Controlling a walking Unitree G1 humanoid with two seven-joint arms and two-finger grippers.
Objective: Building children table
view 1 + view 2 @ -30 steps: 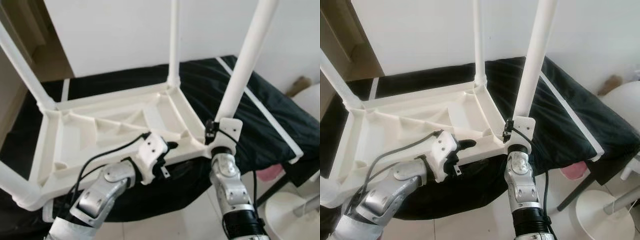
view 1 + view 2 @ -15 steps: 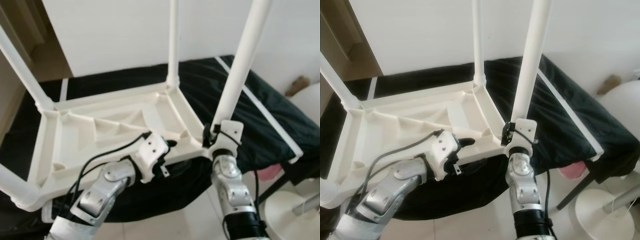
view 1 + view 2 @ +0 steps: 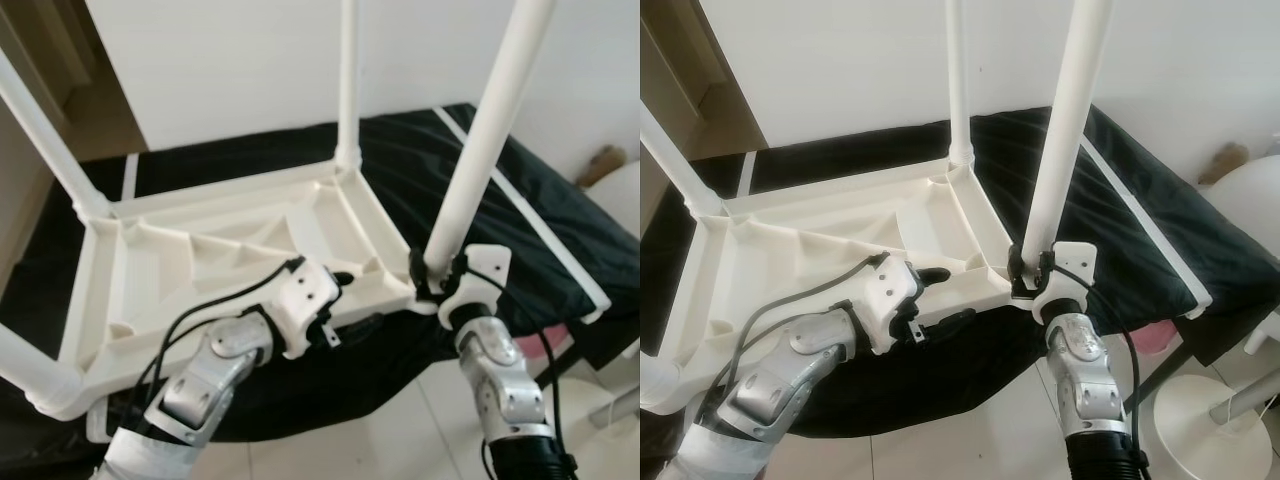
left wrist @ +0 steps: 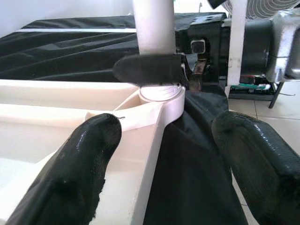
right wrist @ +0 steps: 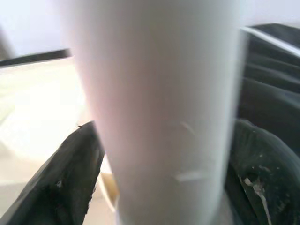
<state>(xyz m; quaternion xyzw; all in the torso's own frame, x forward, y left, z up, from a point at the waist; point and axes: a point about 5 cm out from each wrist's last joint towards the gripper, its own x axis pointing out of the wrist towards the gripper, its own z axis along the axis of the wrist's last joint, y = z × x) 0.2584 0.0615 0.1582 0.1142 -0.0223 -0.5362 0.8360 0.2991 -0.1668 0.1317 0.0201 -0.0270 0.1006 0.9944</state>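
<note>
On black cloth-covered surface, lying upside down: white plastic children's tabletop, ribbed underside facing up, four white round plastic legs standing upward from corners. Near-right leg sitting in corner socket at near right edge of tabletop, leaning slightly right.

Right gripper clamping base of near-right leg just above socket, black fingers pressing on both sides of tube, wrist directly below corner. Leg tube blurring across right wrist view, too close for detail.

Left gripper hovering at near edge of tabletop, just left of that same corner, fingers spread apart, one over white rim, other over black cloth beyond edge, pinching nothing. Looking along left wrist view toward socket and right gripper's fingers wrapping tube.

Far-right leg rising against white wall. Far-left leg slanting up left, near-left leg at lower left. White round base on tiled floor at right.
</note>
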